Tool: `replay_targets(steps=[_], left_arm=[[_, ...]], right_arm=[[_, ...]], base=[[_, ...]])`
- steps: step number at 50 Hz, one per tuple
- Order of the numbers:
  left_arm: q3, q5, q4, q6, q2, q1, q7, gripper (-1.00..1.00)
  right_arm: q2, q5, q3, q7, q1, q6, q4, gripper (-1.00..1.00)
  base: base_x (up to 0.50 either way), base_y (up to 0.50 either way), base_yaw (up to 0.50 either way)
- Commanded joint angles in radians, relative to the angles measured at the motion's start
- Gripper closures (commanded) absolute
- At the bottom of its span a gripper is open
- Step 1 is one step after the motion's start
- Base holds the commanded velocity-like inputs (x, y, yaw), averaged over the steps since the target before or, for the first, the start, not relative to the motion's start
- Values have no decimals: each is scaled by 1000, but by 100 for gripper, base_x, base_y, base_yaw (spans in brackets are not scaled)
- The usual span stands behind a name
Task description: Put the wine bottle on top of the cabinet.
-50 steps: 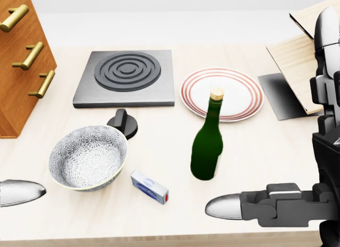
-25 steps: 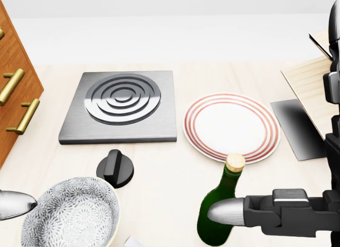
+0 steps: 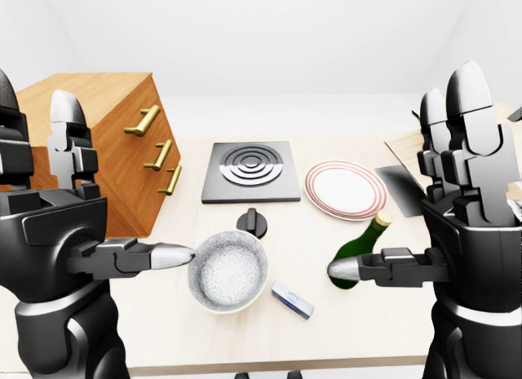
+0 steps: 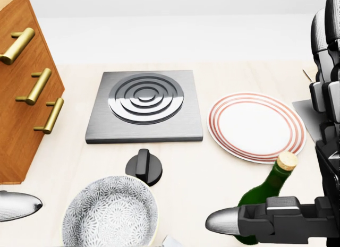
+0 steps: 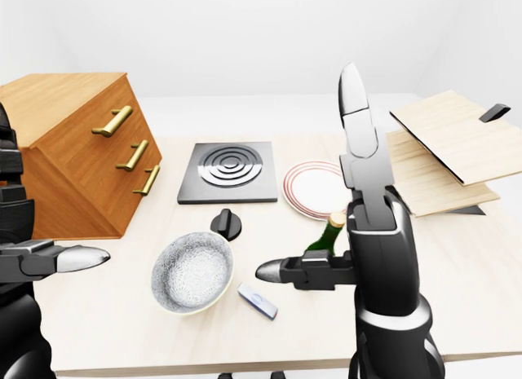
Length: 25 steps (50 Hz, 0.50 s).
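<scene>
The green wine bottle point(image 4: 264, 196) with a cork top stands upright near the bottom right of the head view. My right hand point(image 3: 432, 232) is open: its thumb point(image 4: 228, 221) lies across the bottle's lower body and its fingers point(image 3: 457, 126) stand upright to the right. Whether the thumb touches the glass is unclear. The wooden cabinet point(image 3: 106, 143) with brass handles stands at the left, its flat top bare. My left hand point(image 3: 57, 224) is open below the cabinet, holding nothing.
A grey hob plate point(image 4: 143, 106), a black knob point(image 4: 143, 166), a patterned bowl point(image 4: 109, 215) and a red-ringed plate point(image 4: 255, 125) lie between cabinet and bottle. A small blue-and-white box point(image 3: 292, 299) sits by the bowl. Wooden boards point(image 5: 449, 151) are stacked at the right.
The head camera has shifted, moving the whole picture. The bottle still stands upright and only looks more slanted. My right thumb, first below and beside it, now crosses its lower body.
</scene>
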Motion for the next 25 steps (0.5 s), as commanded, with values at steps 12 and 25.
replay_targets(steps=[12,25], left_arm=[[-6,10,-8,0,-10,21,-15,-100],[-15,20,-27,0,-24,39,-26,-100]], right_arm=[[43,-11,-39,35,44,0,-7,-100],[111,-22,-127,114,78,0,-7,-100]], base=[[0,32,0],[0,0,0]])
